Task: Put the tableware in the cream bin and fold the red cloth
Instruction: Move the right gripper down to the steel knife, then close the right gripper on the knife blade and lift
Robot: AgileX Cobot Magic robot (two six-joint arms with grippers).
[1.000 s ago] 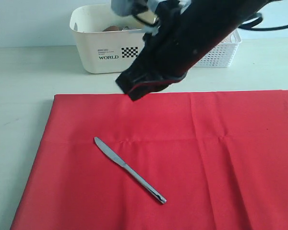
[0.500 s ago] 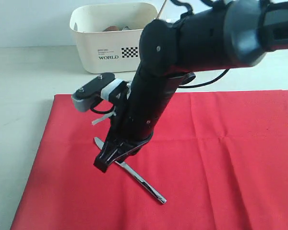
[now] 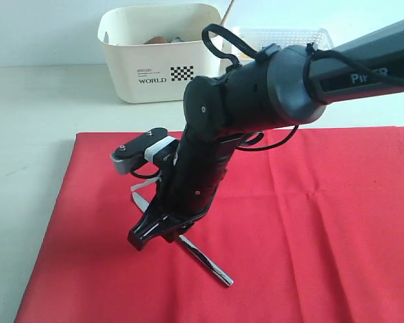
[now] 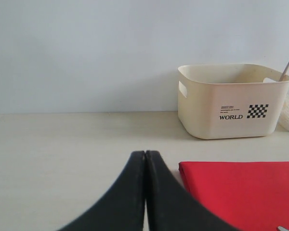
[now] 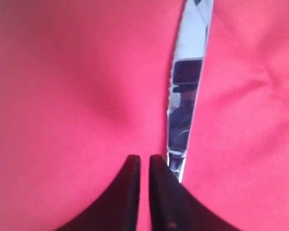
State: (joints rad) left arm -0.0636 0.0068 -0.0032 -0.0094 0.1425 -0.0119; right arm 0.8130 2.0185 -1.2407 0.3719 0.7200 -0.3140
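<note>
I am looking at a large bright red cloth [image 3: 323,222] lying spread flat on a pale table [image 3: 27,101]. A silver table knife [image 3: 209,264] is lying diagonally on it, well apart from the cream plastic bin [image 3: 131,60] printed WORLD at the table's far edge. I am reaching the black right gripper [image 3: 140,239] across and down onto the cloth. Its fingertips are standing only a sliver apart and gripping nothing. The blade is lying just beside one finger, not between them, probably because the jaws must widen before closing on it. The left gripper [image 4: 145,155] is waiting pressed shut and empty, off the cloth's edge. I judge the knife must go before folding.
</note>
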